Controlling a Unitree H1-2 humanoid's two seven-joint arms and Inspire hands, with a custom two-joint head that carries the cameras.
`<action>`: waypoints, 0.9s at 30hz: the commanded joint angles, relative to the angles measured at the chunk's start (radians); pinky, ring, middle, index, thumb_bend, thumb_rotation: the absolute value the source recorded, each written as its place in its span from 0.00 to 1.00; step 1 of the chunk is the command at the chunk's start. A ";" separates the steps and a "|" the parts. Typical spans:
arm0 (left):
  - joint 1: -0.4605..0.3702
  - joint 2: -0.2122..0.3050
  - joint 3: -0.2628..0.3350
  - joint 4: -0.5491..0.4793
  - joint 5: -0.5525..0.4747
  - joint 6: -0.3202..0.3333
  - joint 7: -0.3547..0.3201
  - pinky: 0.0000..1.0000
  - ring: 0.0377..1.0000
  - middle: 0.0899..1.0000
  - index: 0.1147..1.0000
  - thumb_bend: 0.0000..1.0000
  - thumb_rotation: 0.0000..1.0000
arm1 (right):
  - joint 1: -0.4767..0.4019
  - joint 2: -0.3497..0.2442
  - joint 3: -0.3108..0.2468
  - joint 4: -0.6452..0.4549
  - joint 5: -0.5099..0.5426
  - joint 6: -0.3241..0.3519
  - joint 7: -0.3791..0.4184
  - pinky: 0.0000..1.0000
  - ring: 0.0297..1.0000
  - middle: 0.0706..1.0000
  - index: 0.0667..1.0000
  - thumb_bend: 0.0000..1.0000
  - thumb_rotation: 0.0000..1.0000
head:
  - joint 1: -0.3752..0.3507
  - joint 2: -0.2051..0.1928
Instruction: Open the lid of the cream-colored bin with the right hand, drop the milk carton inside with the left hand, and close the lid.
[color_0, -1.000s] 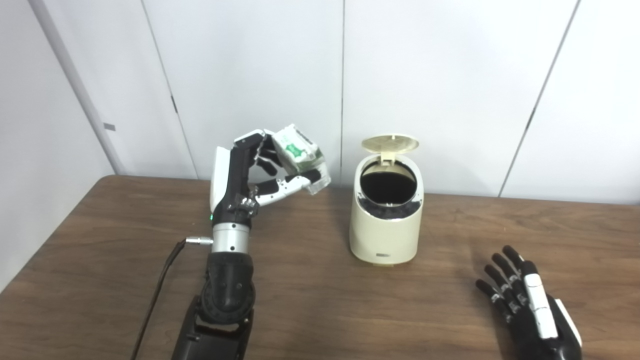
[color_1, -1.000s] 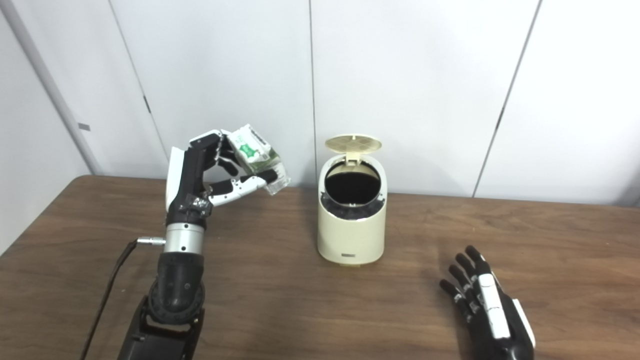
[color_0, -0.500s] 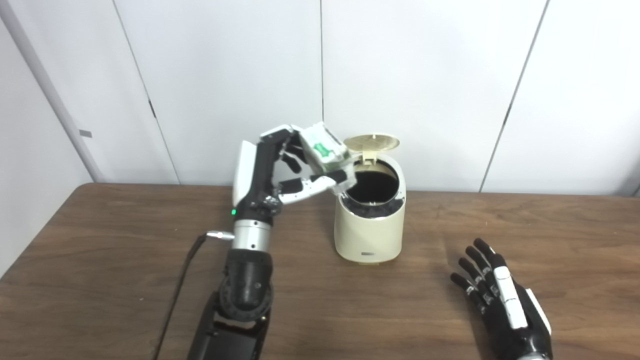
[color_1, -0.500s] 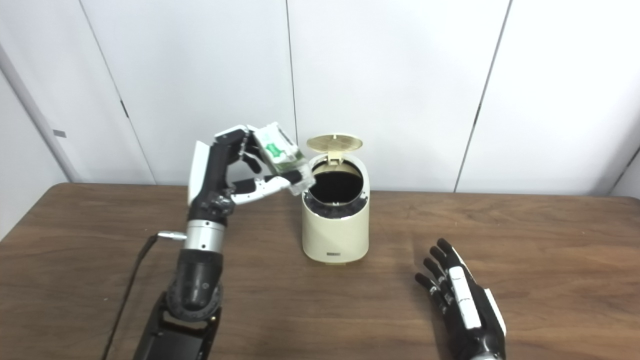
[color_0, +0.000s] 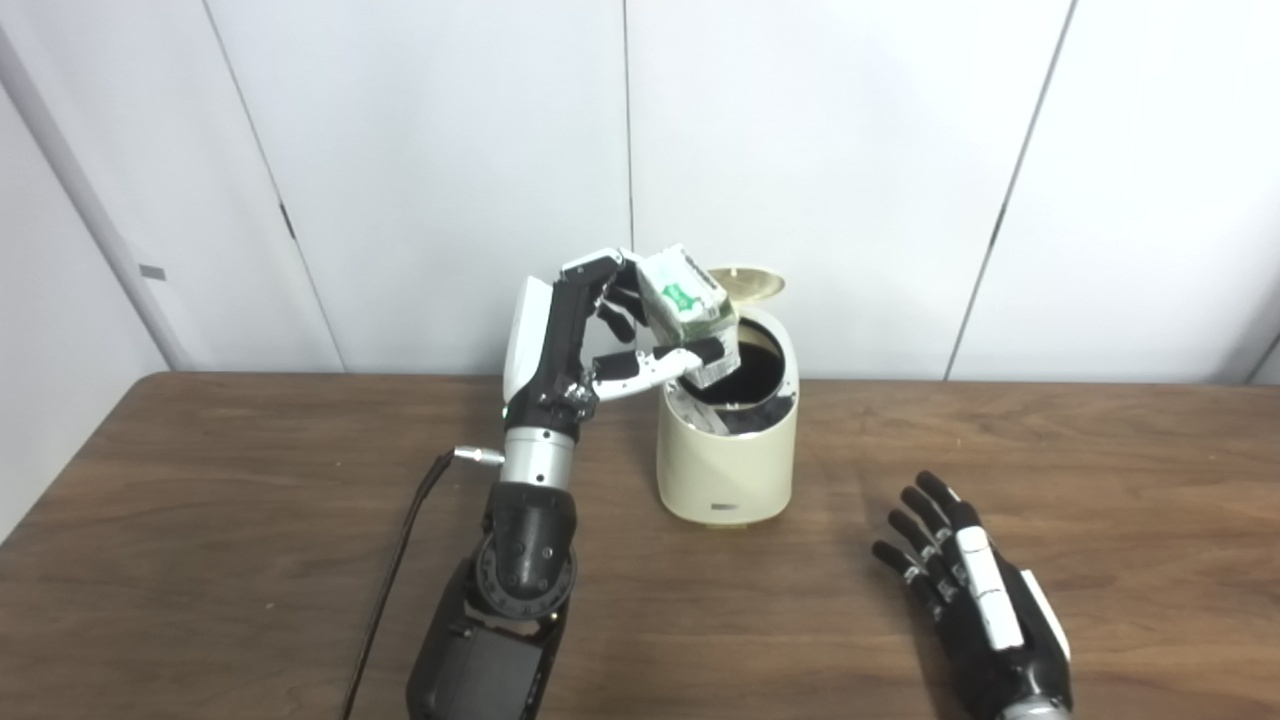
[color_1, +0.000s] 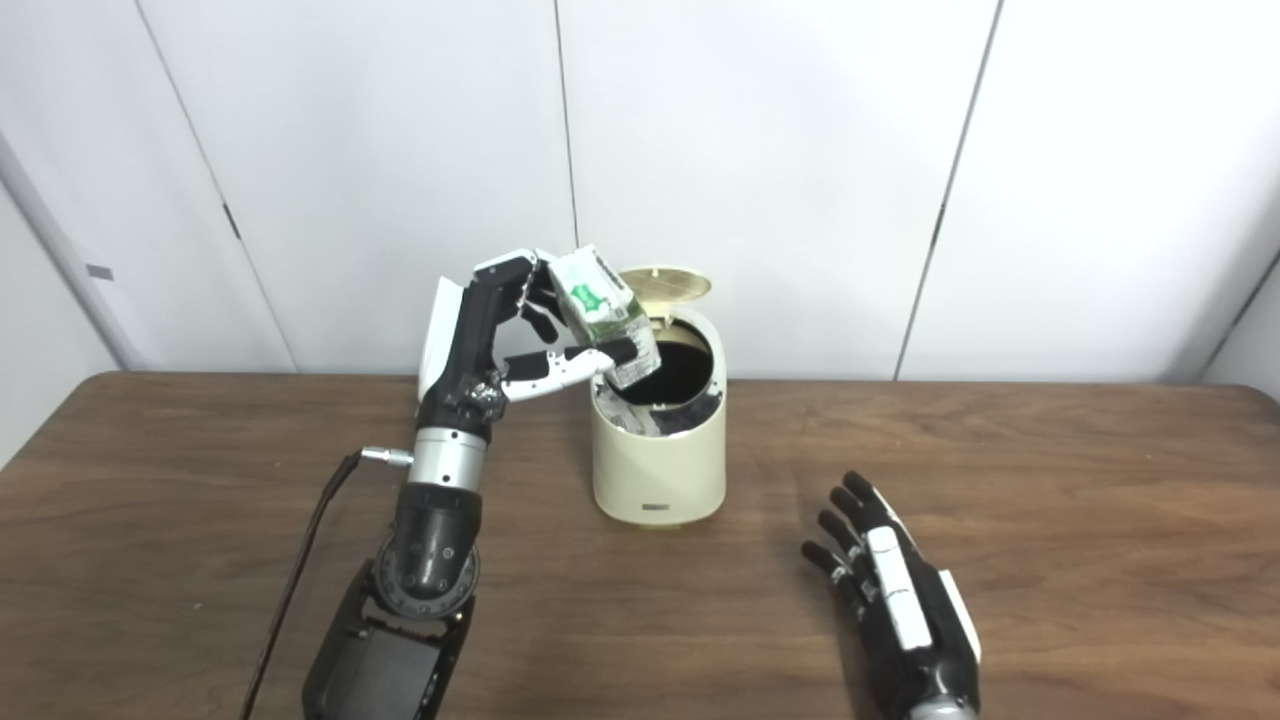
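The cream-colored bin stands mid-table with its round lid tipped up at the back, showing a dark inside. My left hand is raised beside the bin's left rim and is shut on the white and green milk carton. The carton is tilted, and its lower end hangs over the left part of the opening. My right hand lies low over the table at the front right, well away from the bin, fingers spread and holding nothing.
The brown wooden table reaches to both sides. White wall panels stand close behind the bin. A black cable runs along the left arm down to the front edge.
My left hand has carried the carton rightward, from well left of the bin to over its opening. The right hand has moved slightly left, toward the bin. The camera has swung, shifting the whole scene left.
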 joint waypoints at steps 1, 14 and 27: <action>-0.077 -0.002 0.001 0.004 0.015 -0.076 0.040 0.34 0.41 0.45 0.43 0.48 0.00 | -0.022 0.020 0.005 -0.015 -0.004 -0.013 -0.012 0.79 0.89 0.89 0.85 0.49 0.66 | -0.002 0.000; -0.124 -0.002 -0.011 0.107 0.038 -0.139 0.054 0.33 0.40 0.46 0.45 0.47 0.00 | -0.030 0.043 0.022 -0.018 -0.019 -0.025 -0.023 0.78 0.89 0.89 0.86 0.51 0.66 | -0.007 -0.002; -0.139 0.007 -0.018 0.127 0.071 -0.159 0.061 0.34 0.40 0.48 0.44 0.47 0.00 | -0.038 0.075 0.045 -0.021 -0.051 -0.022 -0.049 0.75 0.86 0.87 0.84 0.51 0.62 | -0.022 0.000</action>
